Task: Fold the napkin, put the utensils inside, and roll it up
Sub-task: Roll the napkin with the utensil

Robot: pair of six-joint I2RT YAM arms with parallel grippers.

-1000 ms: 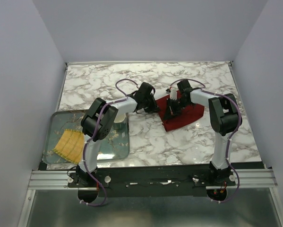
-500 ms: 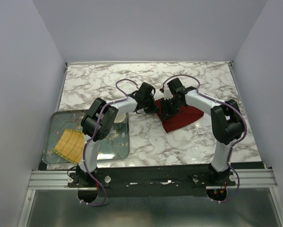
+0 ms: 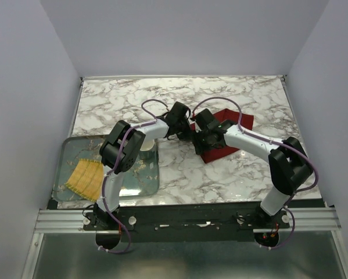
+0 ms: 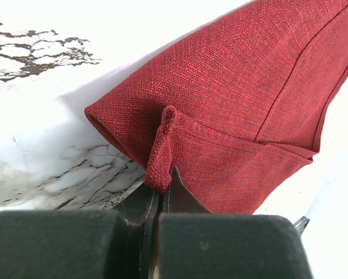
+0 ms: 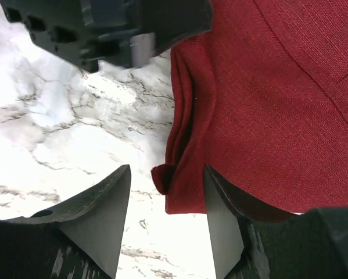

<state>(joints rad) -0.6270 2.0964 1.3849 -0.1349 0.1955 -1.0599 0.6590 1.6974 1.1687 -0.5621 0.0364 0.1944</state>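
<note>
The burgundy napkin (image 3: 236, 120) lies folded on the marble table, right of centre. My left gripper (image 3: 188, 129) is at its left edge, shut on a small pinched ridge of cloth (image 4: 161, 152); in the left wrist view the napkin (image 4: 243, 93) rises away from the left gripper (image 4: 162, 187). My right gripper (image 3: 201, 140) stands open at the napkin's near left corner. In the right wrist view the folded corner (image 5: 165, 177) sits between its fingers (image 5: 107, 203), untouched, with the napkin (image 5: 272, 99) spreading to the right and the left gripper (image 5: 110, 29) just beyond. The utensils are out of view.
A glass tray (image 3: 66, 145) sits at the table's left front, with a yellow woven mat (image 3: 85, 177) in it. The table's back wall and side walls close the space in. Bare marble (image 3: 133, 99) lies behind and left of the arms.
My right gripper has opened and swung left and nearer, from on top of the napkin to its left corner. The napkin's far right part now shows. The left gripper has closed on the edge.
</note>
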